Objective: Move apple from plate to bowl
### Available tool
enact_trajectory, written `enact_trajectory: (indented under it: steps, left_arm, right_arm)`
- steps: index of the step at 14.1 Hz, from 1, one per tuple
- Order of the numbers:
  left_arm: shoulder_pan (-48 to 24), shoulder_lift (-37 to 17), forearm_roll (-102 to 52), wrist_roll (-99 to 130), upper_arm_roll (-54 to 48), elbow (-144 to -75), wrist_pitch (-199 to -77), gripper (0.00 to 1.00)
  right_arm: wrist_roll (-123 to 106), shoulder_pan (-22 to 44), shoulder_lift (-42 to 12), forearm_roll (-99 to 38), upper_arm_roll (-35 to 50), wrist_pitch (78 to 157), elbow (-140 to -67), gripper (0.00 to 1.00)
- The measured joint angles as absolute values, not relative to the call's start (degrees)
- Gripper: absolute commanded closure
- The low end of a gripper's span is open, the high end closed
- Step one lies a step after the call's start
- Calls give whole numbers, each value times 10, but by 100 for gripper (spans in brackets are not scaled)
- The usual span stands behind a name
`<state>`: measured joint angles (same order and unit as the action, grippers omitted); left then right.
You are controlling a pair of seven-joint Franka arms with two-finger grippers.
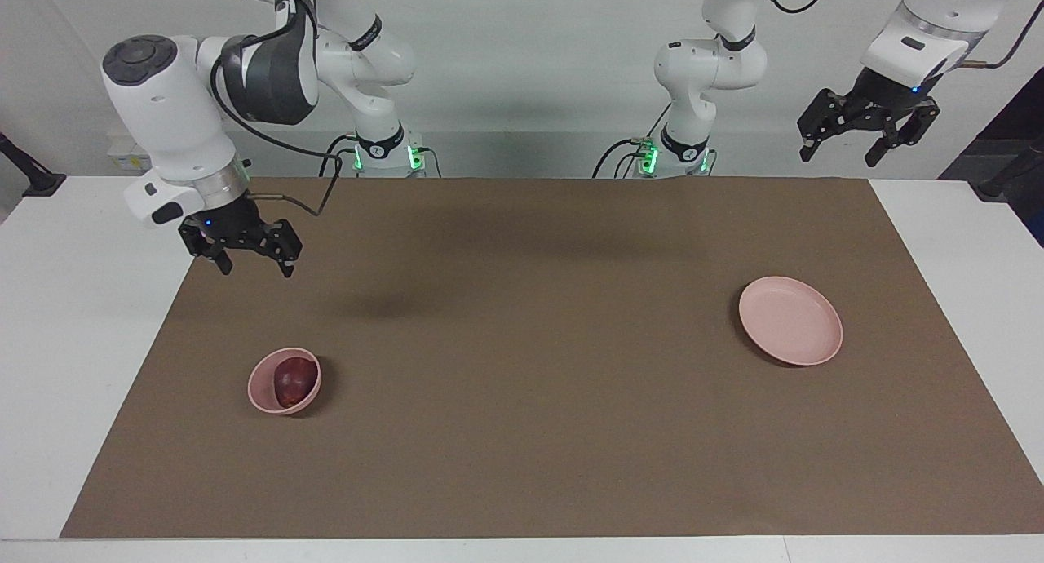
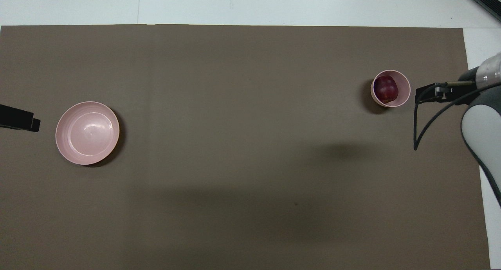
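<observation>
The dark red apple (image 1: pixel 294 381) lies inside the small deep pink bowl (image 1: pixel 263 389) at the right arm's end of the table; both also show in the overhead view, the apple (image 2: pixel 386 88) within the bowl (image 2: pixel 403 86). The flat pink plate (image 1: pixel 789 320) sits bare at the left arm's end, also in the overhead view (image 2: pixel 87 133). My right gripper (image 1: pixel 255 269) is open and empty, raised over the mat's edge, apart from the bowl. My left gripper (image 1: pixel 840 159) is open and empty, and waits raised high over the table's corner at the left arm's end.
A brown mat (image 1: pixel 522 367) covers most of the white table (image 1: pixel 73 302). The right arm's cable (image 2: pixel 420 121) hangs over the mat beside the bowl. The left gripper's tip (image 2: pixel 19 119) shows beside the plate in the overhead view.
</observation>
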<state>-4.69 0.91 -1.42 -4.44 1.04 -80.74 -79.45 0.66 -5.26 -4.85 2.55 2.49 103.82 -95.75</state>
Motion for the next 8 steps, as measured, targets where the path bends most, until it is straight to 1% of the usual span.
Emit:
enact_trajectory:
  steps: [6,8]
  left_arm:
    - [-47,9,-14,-44,10,-807,-794,0]
    - [-47,9,-14,-44,10,-807,-794,0]
  right_arm:
    - [9,-53,14,15,25,939,-959,0]
    - [18,-53,30,13,25,931,-971,0]
